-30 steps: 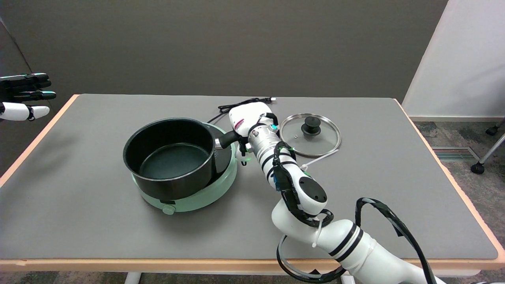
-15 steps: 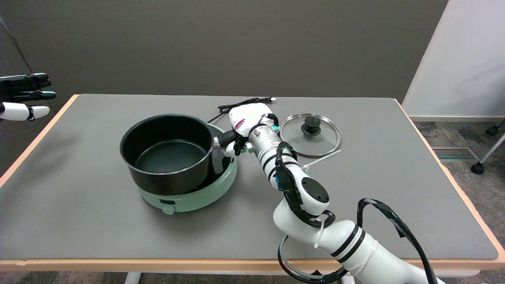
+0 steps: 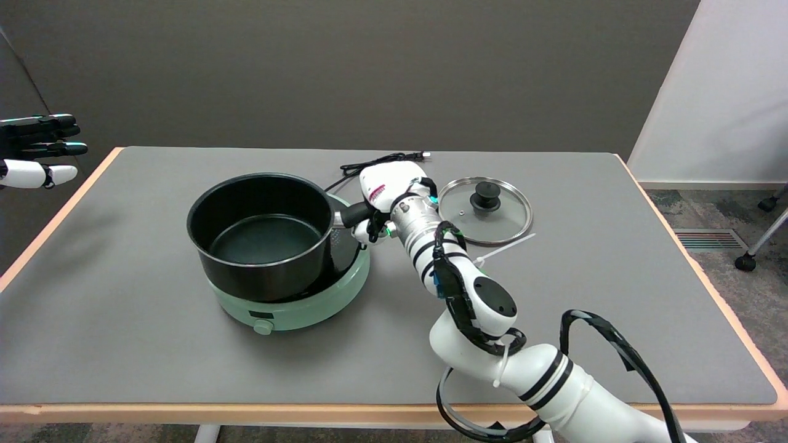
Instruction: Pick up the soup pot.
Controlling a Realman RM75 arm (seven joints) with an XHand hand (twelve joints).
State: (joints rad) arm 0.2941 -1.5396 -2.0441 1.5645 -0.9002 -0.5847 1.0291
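Note:
The black soup pot (image 3: 261, 237) is empty, with a short black handle (image 3: 354, 215) on its right side. It hangs tilted just above the mint-green round hotplate (image 3: 295, 304), shifted toward the plate's left. My right hand (image 3: 385, 197) grips the handle, fingers wrapped around it, palm turned away from the camera. The arm reaches in from the lower right.
A glass lid (image 3: 486, 209) with a black knob lies on the grey table (image 3: 123, 344) right of my hand. A black cable (image 3: 369, 163) runs behind the hotplate. A white zip tie (image 3: 508, 246) on my right arm sticks out near the lid. The idle left hand (image 3: 34, 151) hovers at the upper left.
The pot has risen off the hotplate and shifted slightly up and left in the picture. My right hand has moved with it, still around the handle.

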